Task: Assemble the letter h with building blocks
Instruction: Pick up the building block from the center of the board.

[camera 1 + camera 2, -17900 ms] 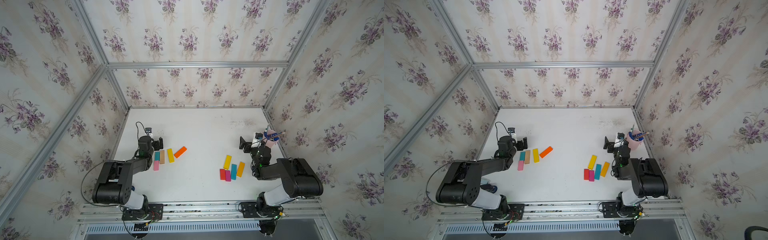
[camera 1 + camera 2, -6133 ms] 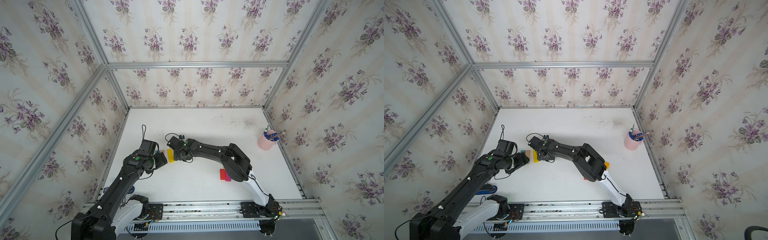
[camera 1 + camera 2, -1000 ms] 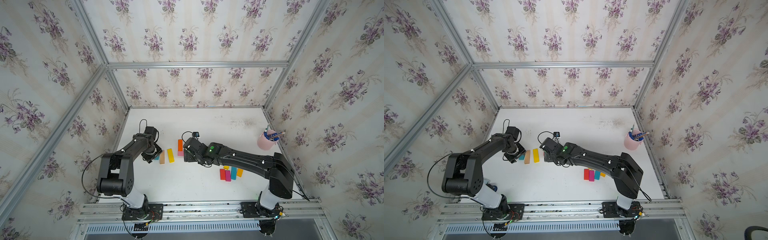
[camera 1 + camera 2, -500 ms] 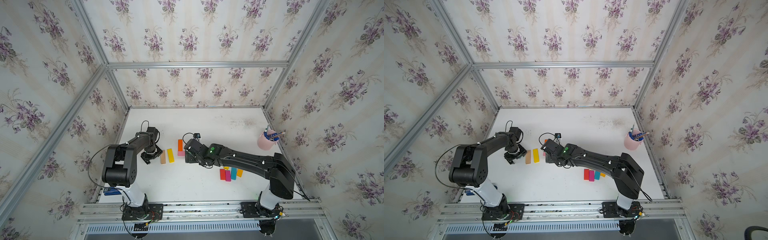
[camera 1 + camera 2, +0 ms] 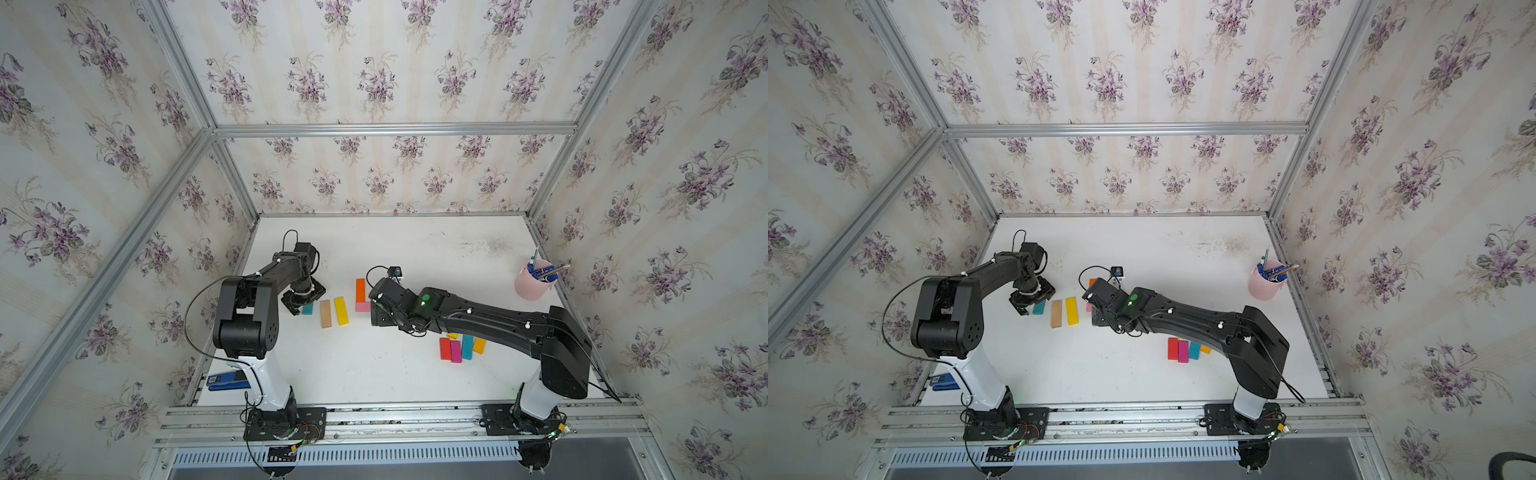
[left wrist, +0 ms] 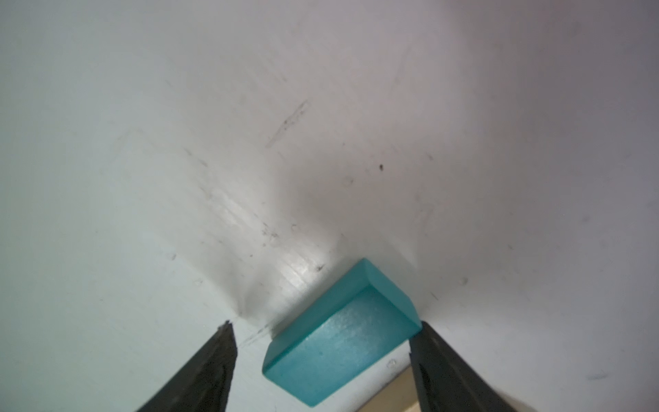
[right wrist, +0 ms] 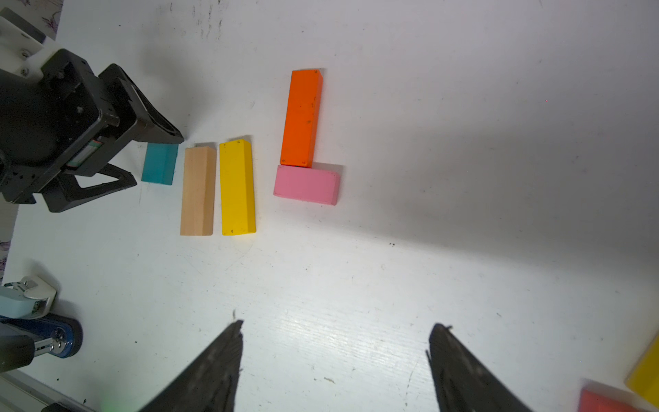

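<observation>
- White tabletop [image 5: 395, 249] in a cell lined with violet-print wallpaper [image 5: 374, 62], seen from above: two black arms work among coloured wooden blocks.
- Folded back at the elbow, the left arm [image 5: 266, 282] points its wrist down at the table's left side. The left gripper [image 6: 324, 323] straddles a short teal block [image 6: 338, 339] with its jaws apart, one finger at the block's corner and the other clear of it.
- Stretched low from its base toward the table's middle, the right arm [image 5: 490, 320] carries the right gripper [image 7: 337, 323], jaws wide with nothing between them.
- The teal block lies flat. Just to its right, a long tan block [image 5: 326, 313] and a long yellow block [image 5: 340, 310] lie side by side.
- Farther right, a long orange block [image 5: 360, 289] butts end-on against the long side of a short pink block [image 5: 362, 306] laid crosswise, forming an L.
- Well apart, nearer the right arm's base, a red block [image 5: 445, 348], a magenta block [image 5: 456, 351], a blue block [image 5: 467, 347] and an amber block [image 5: 479, 345] sit in a tight row, with the forearm crossing over its far end.
- A pale pink cup of pens [image 5: 530, 286] stands at the right edge, and a blue stapler [image 5: 226, 380] lies at the front left.
</observation>
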